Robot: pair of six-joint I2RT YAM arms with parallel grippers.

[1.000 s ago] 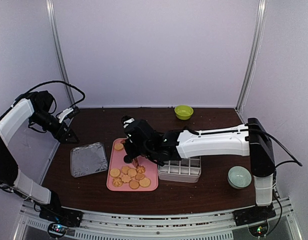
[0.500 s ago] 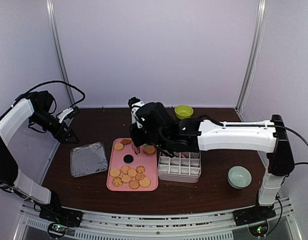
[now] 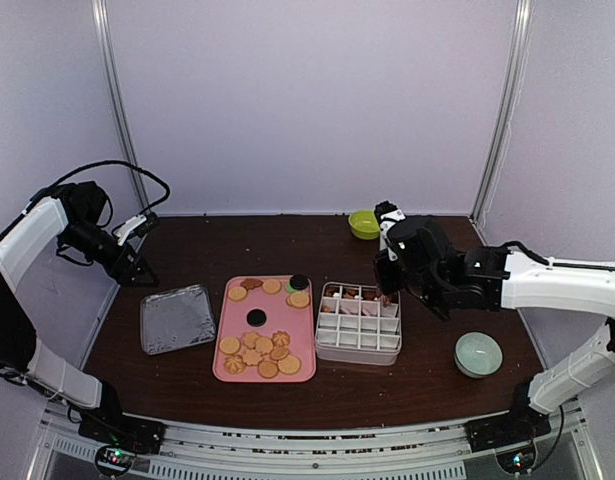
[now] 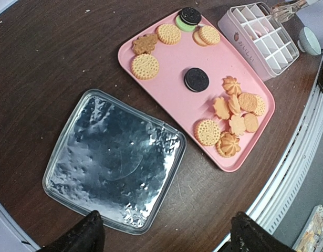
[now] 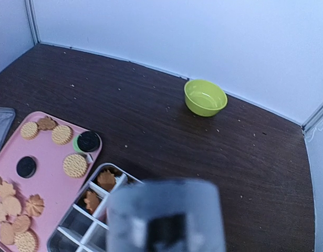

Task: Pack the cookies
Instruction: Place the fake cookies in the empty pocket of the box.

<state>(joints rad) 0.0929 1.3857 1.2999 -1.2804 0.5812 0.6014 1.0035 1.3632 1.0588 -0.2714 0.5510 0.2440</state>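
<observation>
The right gripper point(image 3: 386, 283) holds tongs point(image 4: 285, 7) over the box's point(image 3: 358, 352) far right. I cannot tell what they pinch. The left gripper point(image 4: 166, 236) is spread wide.

White shells point(image 3: 562, 282), black joints point(image 3: 85, 200), black left hand point(image 4: 169, 236), looping cables point(image 3: 117, 164)

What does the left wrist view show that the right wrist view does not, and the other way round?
Only the left wrist view: the pale bowl and nearly the whole foil tray, of which the right wrist view catches just a corner. Only the right wrist view: the green bowl. Both: the pink tray, its cookies, and the divided box.
</observation>
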